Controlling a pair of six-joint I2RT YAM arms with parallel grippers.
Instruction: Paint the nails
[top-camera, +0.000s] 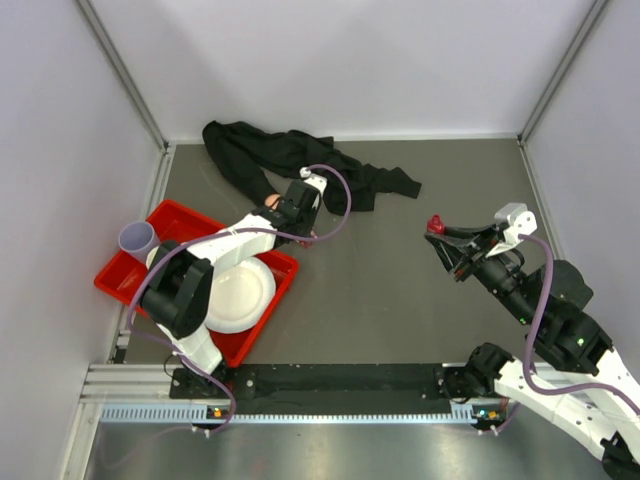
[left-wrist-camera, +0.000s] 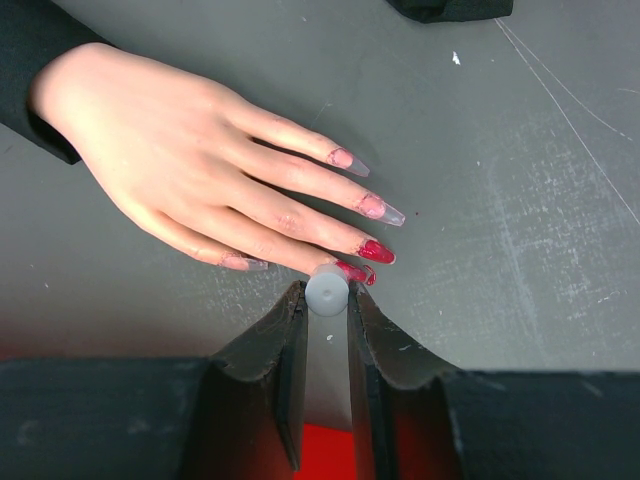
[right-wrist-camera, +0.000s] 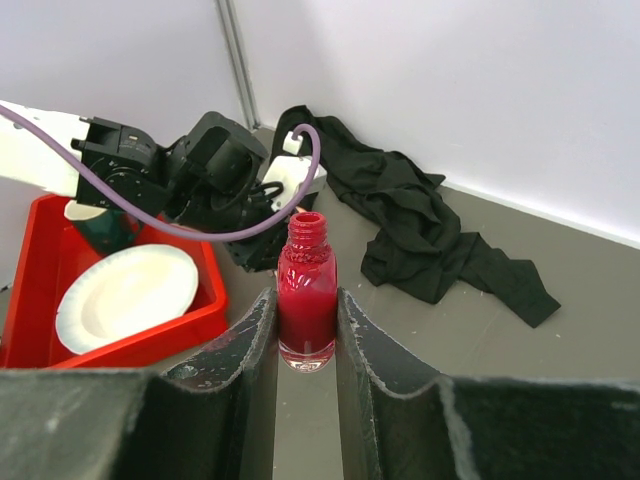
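Note:
The pale mannequin hand (left-wrist-camera: 190, 160) lies flat on the grey table, its black sleeve (left-wrist-camera: 40, 90) at the wrist. One nail (left-wrist-camera: 376, 251) is fully dark red, and the one beside it (left-wrist-camera: 355, 270) is red and partly behind the cap. Two other nails (left-wrist-camera: 382, 208) are pale with red smears. My left gripper (left-wrist-camera: 326, 292) is shut on the polish brush's round white cap (left-wrist-camera: 326, 288), right at the red fingertips; the brush itself is hidden. My right gripper (right-wrist-camera: 306, 297) is shut on the open red polish bottle (right-wrist-camera: 306, 290) and holds it upright above the table, also in the top view (top-camera: 435, 222).
A black cloth (top-camera: 330, 165) lies crumpled at the back of the table. A red tray (top-camera: 180, 212) at the left holds a white plate (top-camera: 240, 290) and a lilac cup (top-camera: 137, 238). Walls enclose the back and both sides.

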